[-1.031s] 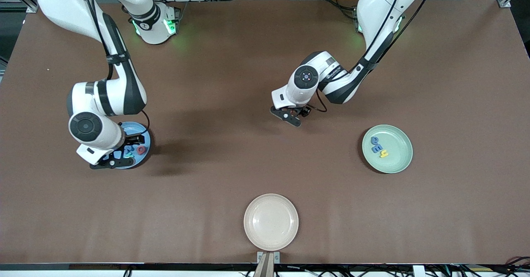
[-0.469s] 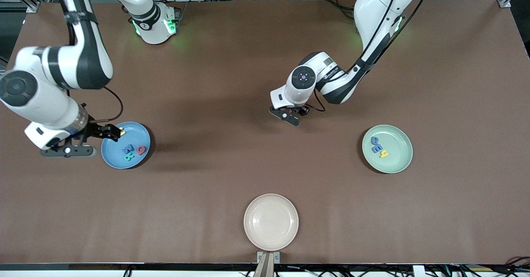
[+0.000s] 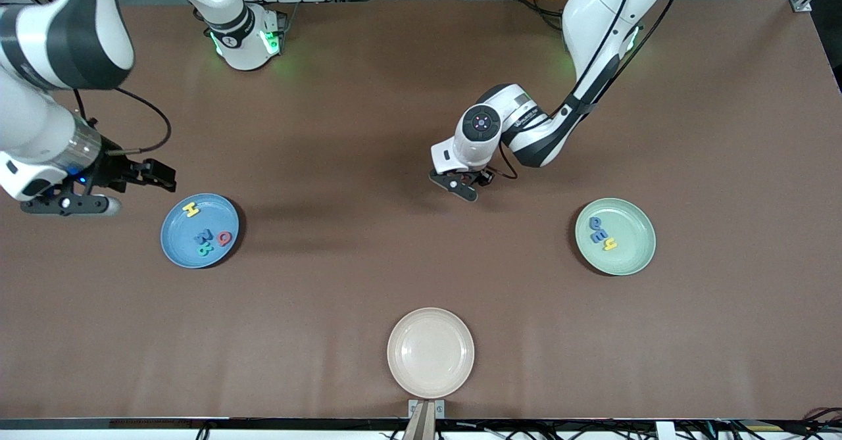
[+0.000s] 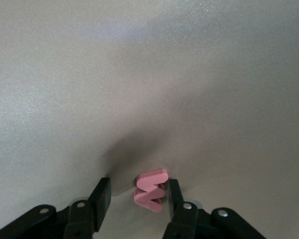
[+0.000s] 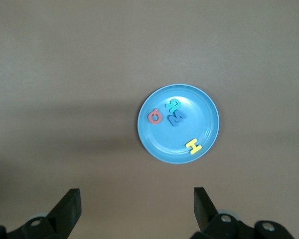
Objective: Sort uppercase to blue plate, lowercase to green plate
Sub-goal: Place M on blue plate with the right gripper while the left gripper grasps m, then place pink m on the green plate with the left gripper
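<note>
The blue plate (image 3: 176, 250) holds yellow H (image 3: 191, 210), red Q (image 3: 225, 238), teal B (image 3: 205, 250) and blue W (image 3: 203, 235); it also shows in the right wrist view (image 5: 209, 124). My right gripper (image 3: 163, 177) is open and empty, high over bare table beside that plate. The green plate (image 3: 635, 256) holds blue e (image 3: 595, 223), another blue letter (image 3: 600, 235) and yellow h (image 3: 610, 245). My left gripper (image 3: 464, 189) is low at mid-table, open around the pink w (image 4: 152, 189), which touches one finger (image 4: 173, 194). The gripper hides the w in the front view.
A cream-beige plate (image 3: 430, 387) sits empty near the table's front edge, nearest the front camera. The brown table (image 3: 342, 275) lies bare between the three plates.
My right gripper has risen and drawn away from the blue plate toward the right arm's end of the table, leaving the yellow H on the plate. The left gripper has barely moved.
</note>
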Robot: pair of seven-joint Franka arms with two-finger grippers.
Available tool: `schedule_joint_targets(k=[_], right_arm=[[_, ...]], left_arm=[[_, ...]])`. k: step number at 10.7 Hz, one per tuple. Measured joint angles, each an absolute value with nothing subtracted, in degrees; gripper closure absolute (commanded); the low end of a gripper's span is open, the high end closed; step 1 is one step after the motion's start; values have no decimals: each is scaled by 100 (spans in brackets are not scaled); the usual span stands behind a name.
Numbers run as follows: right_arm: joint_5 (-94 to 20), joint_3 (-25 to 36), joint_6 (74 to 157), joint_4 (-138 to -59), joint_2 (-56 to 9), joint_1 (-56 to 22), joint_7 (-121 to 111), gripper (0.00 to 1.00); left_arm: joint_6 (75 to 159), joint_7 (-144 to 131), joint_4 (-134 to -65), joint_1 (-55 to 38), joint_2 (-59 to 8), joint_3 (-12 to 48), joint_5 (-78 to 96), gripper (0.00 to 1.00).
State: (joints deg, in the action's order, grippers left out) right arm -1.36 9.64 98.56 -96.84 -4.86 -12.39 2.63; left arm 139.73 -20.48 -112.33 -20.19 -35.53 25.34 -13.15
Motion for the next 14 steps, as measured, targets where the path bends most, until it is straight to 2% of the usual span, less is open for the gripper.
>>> schedule_joint_targets(k=[1, 2, 3, 4, 7, 9, 11, 12, 14], right_arm=[[-145, 959, 9608, -9391, -479, -1239, 194, 0], [-150, 957, 9421, -9109, -476, -1238, 67, 0], [-156, 955, 9256, -8850, -475, -1238, -28, 0], [-164, 943, 9047, -8590, -474, -1239, -73, 0], [-185, 795, 8674, -8132, -474, -1205, -92, 0], [-184, 179, 8645, -7980, -475, -572, -95, 0], [-184, -461, 8536, -7900, -475, 49, -126, 0], [-180, -535, 8435, -7876, -472, 79, -126, 0], [-166, -564, 8287, -7855, -438, 88, -126, 0]], left_arm=[[13973, -2051, -11233, -2022, -3555, 2534, -1315, 54], [13973, -2062, -11233, -2029, -3559, 2534, -1316, 66], [13973, -2083, -11232, -2046, -3566, 2534, -1320, 86], [13974, -2122, -11230, -2074, -3567, 2533, -1360, 100], [13970, -2491, -11212, -2097, -3560, 2536, -1683, 100], [13981, -2610, -11116, -1937, -3497, 2515, -1800, 100], [13903, -2431, -11056, -1013, -3189, 2877, -1841, 100], [13773, -2031, -11042, -445, -2983, 3093, -1847, 100], [13634, -1112, -11013, 258, -2680, 3092, -1847, 100]])
